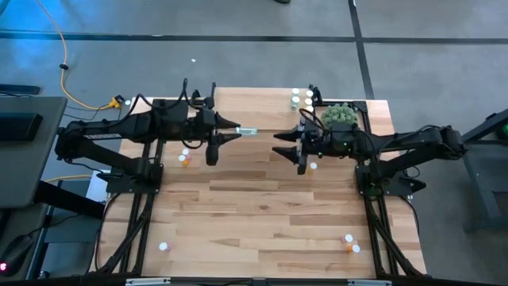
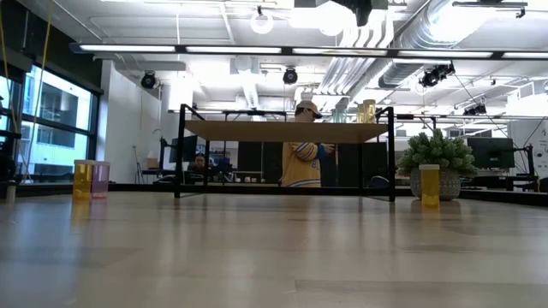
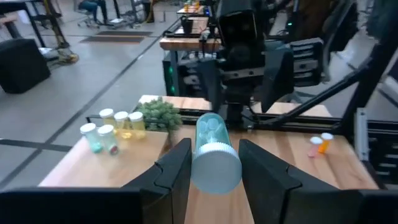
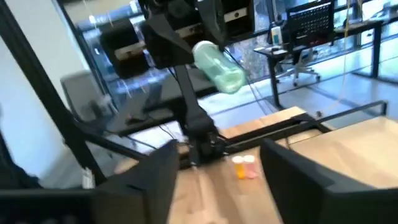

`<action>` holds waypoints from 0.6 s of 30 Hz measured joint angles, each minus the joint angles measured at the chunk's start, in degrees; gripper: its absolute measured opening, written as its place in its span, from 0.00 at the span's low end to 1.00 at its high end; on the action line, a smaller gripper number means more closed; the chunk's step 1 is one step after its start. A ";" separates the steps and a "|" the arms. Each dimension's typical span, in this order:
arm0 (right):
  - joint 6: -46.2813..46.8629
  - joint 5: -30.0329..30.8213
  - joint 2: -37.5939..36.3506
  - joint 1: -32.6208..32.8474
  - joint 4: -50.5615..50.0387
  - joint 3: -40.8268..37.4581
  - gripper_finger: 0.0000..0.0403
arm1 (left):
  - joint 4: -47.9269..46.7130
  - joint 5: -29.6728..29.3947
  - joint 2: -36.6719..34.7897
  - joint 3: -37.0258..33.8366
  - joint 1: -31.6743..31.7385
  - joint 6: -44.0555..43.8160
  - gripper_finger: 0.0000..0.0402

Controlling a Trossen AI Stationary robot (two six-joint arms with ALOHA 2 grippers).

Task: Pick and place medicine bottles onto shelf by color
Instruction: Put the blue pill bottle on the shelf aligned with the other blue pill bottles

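Green bottle (image 3: 215, 151) sits clamped in left jaws (image 1: 238, 130), above counter (image 1: 262, 206) beside plant (image 1: 339, 116); right jaws (image 1: 283, 144) gape; carry level toward shelf (image 2: 287, 131).

Two dark arms work over one table (image 1: 262, 214). One pale green bottle (image 3: 214, 152) sits between the left gripper's fingers. On the shelf (image 1: 373, 107) at the far right, five bottles (image 3: 115, 127) stand beside one plant (image 1: 339, 116). Two bottles (image 1: 184, 157) lie at the far left, two (image 1: 350, 244) near right, one (image 1: 164, 247) near left, and one (image 1: 313, 166) under the right arm.
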 joint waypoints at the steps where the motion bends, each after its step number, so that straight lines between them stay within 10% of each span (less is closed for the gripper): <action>1: -1.78 -0.01 0.47 0.03 -2.40 1.59 0.62 | -0.17 0.53 0.00 -0.02 0.00 -0.23 0.29; 18: -10.55 9.96 3.98 -0.87 -51.32 27.80 0.72 | -13.68 -3.02 14.97 9.62 2.09 3.02 0.29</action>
